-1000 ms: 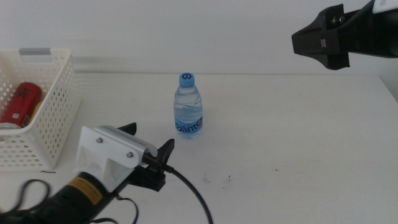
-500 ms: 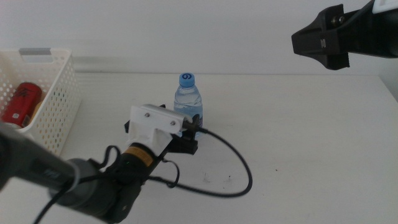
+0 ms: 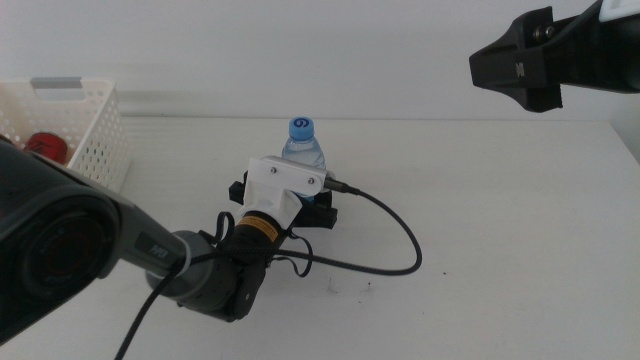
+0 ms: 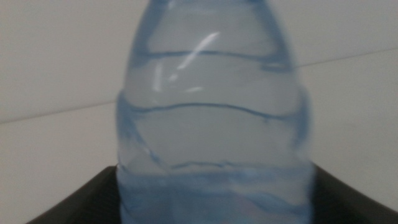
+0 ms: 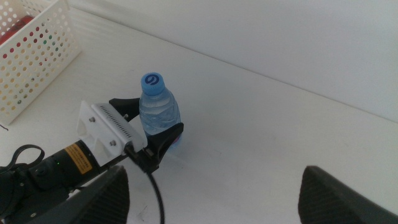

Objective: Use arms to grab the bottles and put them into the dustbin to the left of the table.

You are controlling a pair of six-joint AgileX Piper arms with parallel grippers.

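A small clear water bottle (image 3: 302,146) with a blue cap stands upright in the middle of the white table (image 3: 500,220). My left gripper (image 3: 290,197) has reached it from the front left and is open, one jaw on each side of the bottle's lower body. In the left wrist view the bottle (image 4: 211,112) fills the picture between the two jaws. The right wrist view shows the same bottle (image 5: 158,111) inside the left gripper (image 5: 149,119). High over the table's right side hangs my right gripper (image 3: 520,66), open and empty. The white dustbin (image 3: 98,135) stands at the left edge.
A red can (image 3: 46,145) lies inside the dustbin, mostly hidden by the left arm's dark body in the foreground. The arm's black cable (image 3: 395,235) loops over the table in front of the bottle. The dustbin (image 5: 37,59) also shows in the right wrist view.
The left arm has swung forward and right from the table's front edge until its jaws came around the water bottle. The right arm and the bottle have not moved.
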